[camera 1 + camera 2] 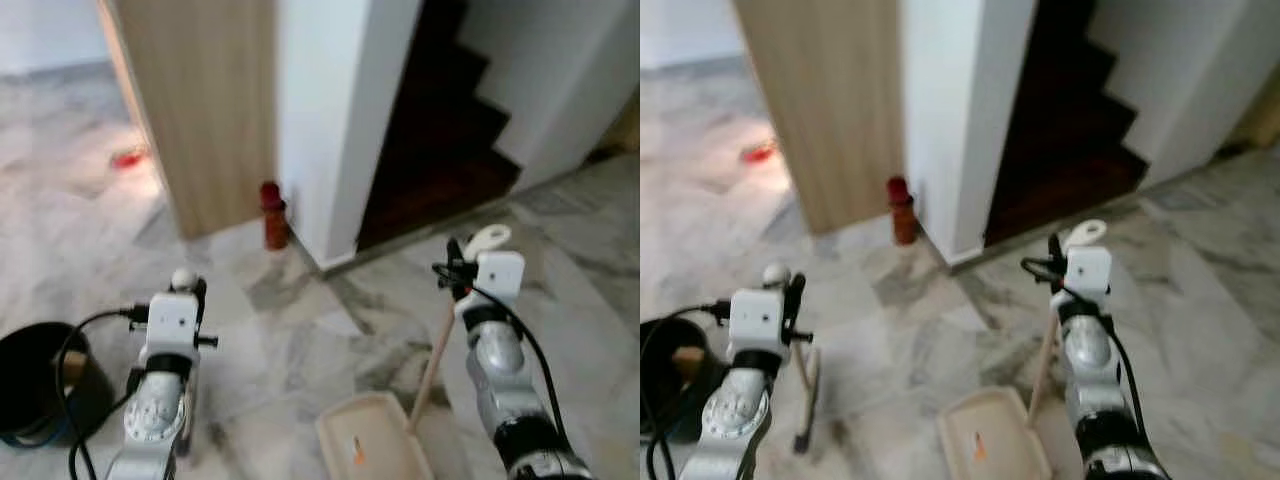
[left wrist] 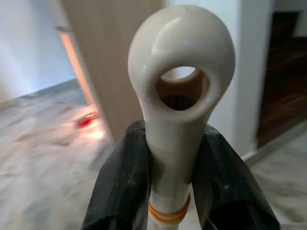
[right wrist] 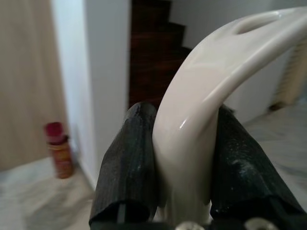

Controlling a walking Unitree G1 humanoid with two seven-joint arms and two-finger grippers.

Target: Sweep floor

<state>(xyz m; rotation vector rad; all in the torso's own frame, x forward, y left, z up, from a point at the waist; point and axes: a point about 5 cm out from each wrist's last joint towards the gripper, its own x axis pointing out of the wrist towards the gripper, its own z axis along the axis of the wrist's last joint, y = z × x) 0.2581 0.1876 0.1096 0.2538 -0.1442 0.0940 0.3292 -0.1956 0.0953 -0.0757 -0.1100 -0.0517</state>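
Ahead, open marble floor runs fwd to a white wall corner, w/ a wooden door panel just left of it and a dark staircase on its right. A red bottle stands at the foot of the corner, between panel and wall. Left of the panel the floor opens into a brighter room, a small red item lying there, too blurred to tell what. Floor also stretches free to the right past the stair opening. A black bin sits near the robot's left side, cable looped by it.

Left gripper is clamped on the broom handle just below its ring-shaped cream end; both fingers press the shaft, orange bands right under the grip. In the head views the shaft stands close to upright, long axis running down to the floor beside the left arm, ring end up.

Right gripper is squeezed around the dustpan handle below its curved cream top, which has a slot in it. The wooden shaft slants down and inward to the dustpan, a cream tray resting on the floor between the two arms, nearer the right one, w/ a small orange mark on it. Its long axis points roughly fwd-and-left, away from the robot.
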